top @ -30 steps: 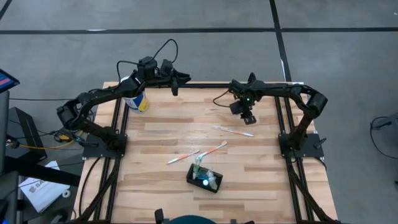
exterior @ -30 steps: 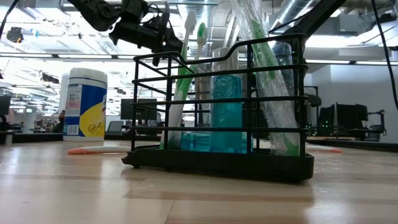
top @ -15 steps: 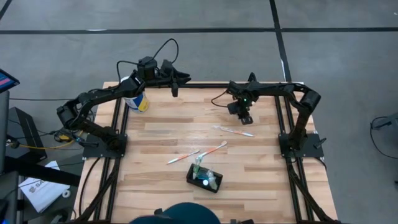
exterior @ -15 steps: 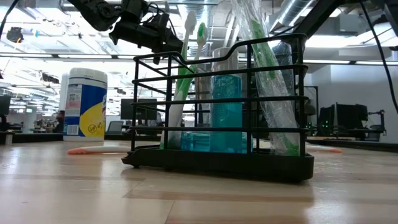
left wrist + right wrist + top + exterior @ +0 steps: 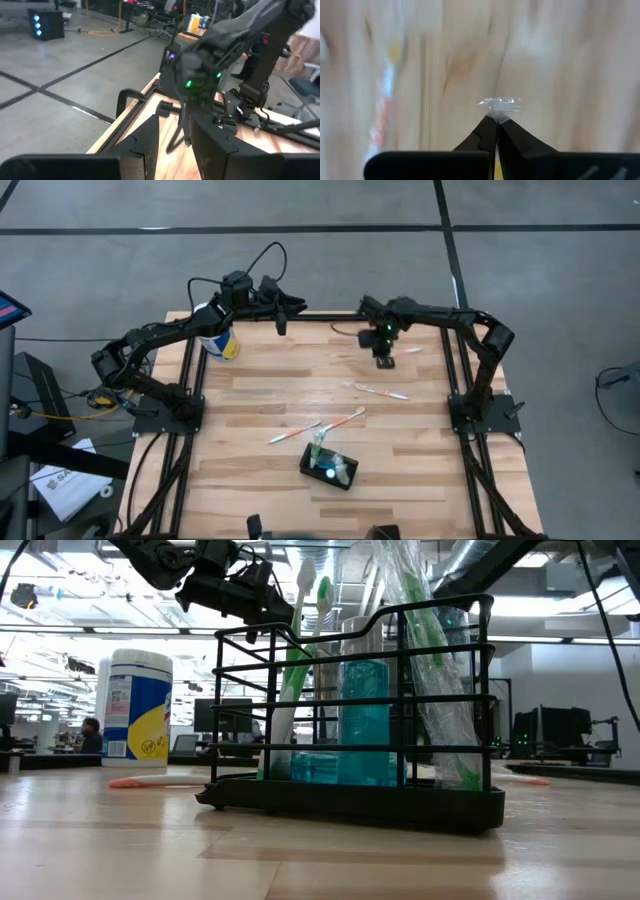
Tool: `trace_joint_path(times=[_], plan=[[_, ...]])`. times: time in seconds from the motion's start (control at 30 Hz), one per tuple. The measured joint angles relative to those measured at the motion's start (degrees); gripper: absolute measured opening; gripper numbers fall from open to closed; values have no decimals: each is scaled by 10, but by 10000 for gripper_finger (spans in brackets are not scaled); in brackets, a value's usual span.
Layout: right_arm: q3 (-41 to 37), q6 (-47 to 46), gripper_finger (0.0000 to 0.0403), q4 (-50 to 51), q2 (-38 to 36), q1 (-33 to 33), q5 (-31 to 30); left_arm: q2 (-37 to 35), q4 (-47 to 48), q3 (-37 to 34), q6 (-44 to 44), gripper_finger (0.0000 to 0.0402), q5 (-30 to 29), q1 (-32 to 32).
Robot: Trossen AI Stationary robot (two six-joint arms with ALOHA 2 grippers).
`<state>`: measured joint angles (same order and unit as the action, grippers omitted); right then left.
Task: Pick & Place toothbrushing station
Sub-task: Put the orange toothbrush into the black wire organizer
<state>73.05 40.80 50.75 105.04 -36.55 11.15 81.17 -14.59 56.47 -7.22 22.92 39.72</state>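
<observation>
From overhead you look straight down on the whole wooden surface [image 5: 300, 385], both arms and the grey floor around it. Your low camera sits at surface height, very close to the black wire holder [image 5: 350, 710], which fills the middle; it faces level across the boards into the room behind. Both of these views share that holder [image 5: 328, 467] and the white canister [image 5: 137, 705], which appears from above at the far left corner [image 5: 215, 340]. Your left wrist camera looks past its own fingers [image 5: 145, 142] toward the right arm [image 5: 235, 30] and the floor. Your right wrist camera points down, close to the boards, past its fingers [image 5: 487, 135].
</observation>
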Motion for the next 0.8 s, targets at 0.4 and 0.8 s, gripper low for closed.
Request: trace_joint_path(times=[0.4,0.8], plan=[[237,-280,0,-132,-114,-22,275,0,0,0,-17,101,-7,0],[188,-468,0,-211,-314,120,24,0,-1,0,-17,101,9,0]])
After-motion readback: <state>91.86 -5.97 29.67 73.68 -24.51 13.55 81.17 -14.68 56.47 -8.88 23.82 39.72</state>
